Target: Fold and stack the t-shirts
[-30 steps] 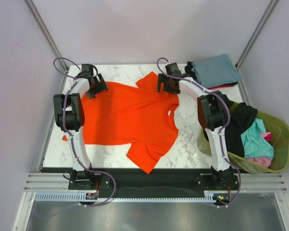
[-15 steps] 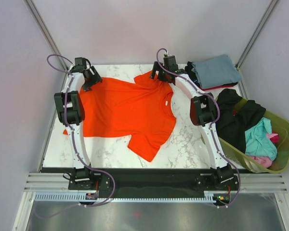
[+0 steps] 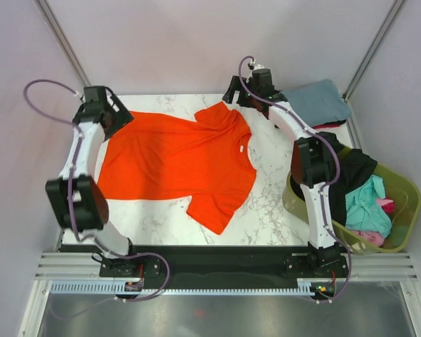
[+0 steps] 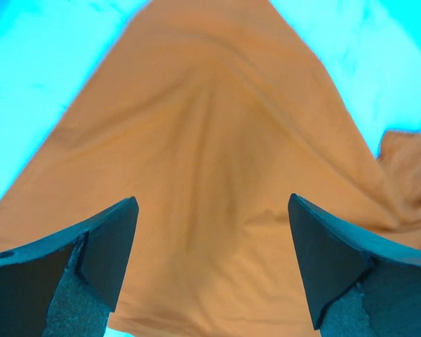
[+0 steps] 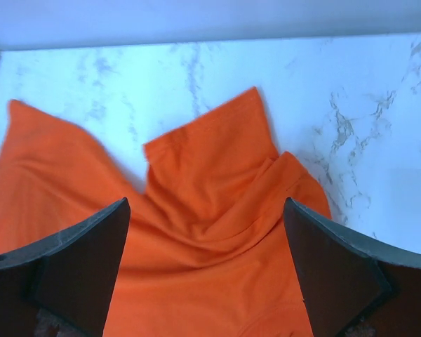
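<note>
orange shirt (image 3: 182, 158): spread flat, mid-left on marble surface (image 3: 277, 189), collar toward right, one sleeve pointing near, other far.
left gripper (image 4: 210, 210): jaws wide apart, nothing held, above shirt's far-left corner.
right gripper (image 5: 207, 210): jaws wide apart, nothing held, above far sleeve.
grey-blue shirt (image 3: 319, 102): folded, far-right corner, tops small stack.
basket (image 3: 414, 203): right of surface, holds black, teal, pink cloth.

No writing is legible on anything here.
</note>
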Controlling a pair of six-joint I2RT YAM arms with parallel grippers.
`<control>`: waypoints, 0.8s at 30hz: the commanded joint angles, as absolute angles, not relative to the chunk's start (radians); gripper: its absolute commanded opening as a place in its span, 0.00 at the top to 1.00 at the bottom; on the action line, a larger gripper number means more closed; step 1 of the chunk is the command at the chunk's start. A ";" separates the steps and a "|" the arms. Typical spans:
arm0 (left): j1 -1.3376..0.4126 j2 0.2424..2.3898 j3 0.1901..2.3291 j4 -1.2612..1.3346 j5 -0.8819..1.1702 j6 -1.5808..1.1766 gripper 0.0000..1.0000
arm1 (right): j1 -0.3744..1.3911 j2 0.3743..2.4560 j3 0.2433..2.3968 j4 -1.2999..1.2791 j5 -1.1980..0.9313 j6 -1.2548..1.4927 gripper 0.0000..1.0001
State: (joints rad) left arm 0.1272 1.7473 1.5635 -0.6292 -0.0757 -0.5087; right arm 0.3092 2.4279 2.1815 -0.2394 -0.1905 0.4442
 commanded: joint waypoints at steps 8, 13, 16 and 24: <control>0.348 1.080 0.712 -0.433 -0.233 -0.804 0.02 | 0.377 1.772 1.540 -0.152 -0.250 0.505 0.02; 0.535 0.934 0.497 -0.290 -0.132 -0.802 0.02 | 0.503 1.637 1.362 -0.169 -0.242 0.474 0.02; 0.623 0.937 0.479 -0.259 -0.071 -0.770 0.02 | 0.578 1.568 1.272 -0.169 -0.233 0.469 0.02; 0.672 0.980 0.454 -0.129 -0.043 -0.854 0.07 | 0.661 1.483 1.003 -0.109 -0.235 0.498 0.02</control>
State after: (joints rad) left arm 0.6579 0.9630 0.4675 -0.2550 -0.0696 -0.7822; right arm 0.6540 1.5463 1.0588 -0.1661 -0.2348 0.4866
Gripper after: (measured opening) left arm 0.942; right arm 0.982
